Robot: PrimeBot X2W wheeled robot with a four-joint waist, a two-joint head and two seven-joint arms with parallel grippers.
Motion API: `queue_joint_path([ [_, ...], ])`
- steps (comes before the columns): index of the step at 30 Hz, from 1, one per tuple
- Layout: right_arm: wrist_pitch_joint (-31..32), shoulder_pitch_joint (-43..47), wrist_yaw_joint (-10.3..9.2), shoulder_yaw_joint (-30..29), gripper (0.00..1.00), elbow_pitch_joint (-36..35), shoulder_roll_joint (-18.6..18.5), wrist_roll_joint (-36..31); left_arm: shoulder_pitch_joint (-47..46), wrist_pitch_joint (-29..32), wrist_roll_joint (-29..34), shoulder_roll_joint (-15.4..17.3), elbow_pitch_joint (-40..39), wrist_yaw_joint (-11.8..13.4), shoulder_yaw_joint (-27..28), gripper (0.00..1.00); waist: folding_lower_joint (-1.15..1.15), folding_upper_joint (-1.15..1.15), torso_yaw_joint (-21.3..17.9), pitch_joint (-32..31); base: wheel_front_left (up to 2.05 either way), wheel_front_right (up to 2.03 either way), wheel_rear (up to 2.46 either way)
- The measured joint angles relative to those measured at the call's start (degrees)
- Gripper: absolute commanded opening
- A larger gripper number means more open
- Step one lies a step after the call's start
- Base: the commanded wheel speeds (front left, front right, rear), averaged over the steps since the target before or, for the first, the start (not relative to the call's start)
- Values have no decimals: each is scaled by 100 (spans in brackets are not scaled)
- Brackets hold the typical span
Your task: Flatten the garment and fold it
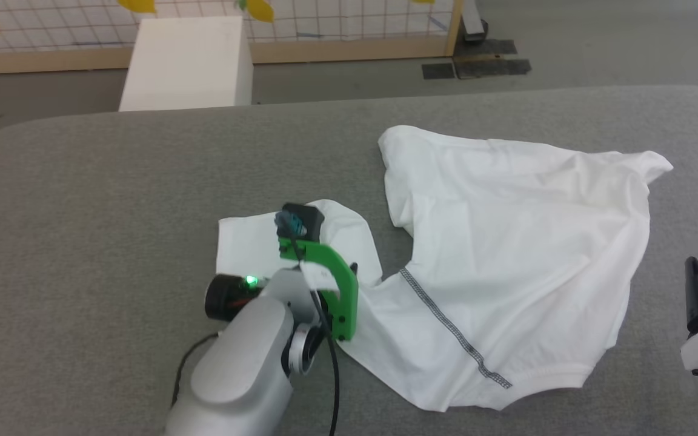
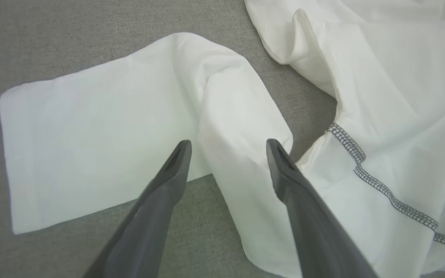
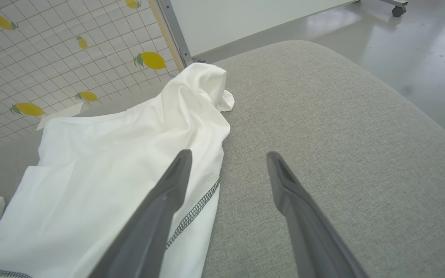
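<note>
The T-shirt [image 1: 506,254] lies on the grey table [image 1: 113,200], right of centre in the head view. It's white, thin & nowhere near flat: body bunched into a rough triangle w/ soft creases, far-right corner peaked up, edges curled under. One sleeve [image 2: 91,135] sticks out to the left & is the only smooth part, flat on the table. Where it meets the body the cloth humps into a rounded fold. A line of dark grey stitching [image 1: 452,327] runs diagonally toward the neckline, so prob. a seam twisted round to the top. The left gripper [image 2: 228,144] is over that hump, fingers apart w/ the fold btwn them, nothing clamped; can't tell if the tips touch cloth. Makes sense as a spot to pinch & pull the sleeve side out. The right gripper [image 3: 228,154] sits at the shirt's right edge, fingers also apart & empty, both over bare table. It's likely set to take the opposite side so both can stretch the shirt. Beyond the table's far edge are a white box [image 1: 185,60] & a lemon-print screen [image 3: 52,58], both well apart from the shirt.
</note>
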Motion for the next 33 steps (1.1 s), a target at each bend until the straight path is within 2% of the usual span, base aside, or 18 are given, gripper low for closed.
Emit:
queue_joint_path([
  [2,-24,0,0,47,100,5,0,23,-264,186,140,18,257,108,-92,100,0,0,-88,65,0,0,0],
  [6,-55,0,0,154,100,36,0,56,-541,702,327,80,839,160,-300,100,0,0,-247,216,0,0,0],
  [7,-57,0,0,177,100,49,2,58,-551,778,332,85,923,138,-315,9,0,0,-282,253,0,0,0],
  [8,-90,0,0,178,100,63,1,70,-591,838,310,86,987,130,-309,0,0,0,-311,291,0,0,0],
  [10,-119,0,0,178,100,101,5,97,-661,891,215,81,1009,83,-237,0,0,0,-353,348,0,0,0],
  [13,-175,12,0,133,100,142,0,97,-687,648,58,41,974,79,-36,0,0,0,-329,404,0,0,0],
  [16,-183,20,0,149,100,182,3,97,-725,236,-123,105,954,203,300,0,0,0,-229,414,0,0,0],
  [19,-197,25,0,207,100,194,3,97,-882,-135,-234,346,913,358,725,0,0,0,-99,393,0,0,0],
  [27,-189,31,0,354,100,190,8,60,-1081,-510,-634,1016,959,662,1650,0,0,0,111,447,0,0,0],
  [33,-146,119,0,382,100,160,7,-25,-867,-800,-1016,1215,888,962,2287,0,0,0,180,484,0,0,0],
])
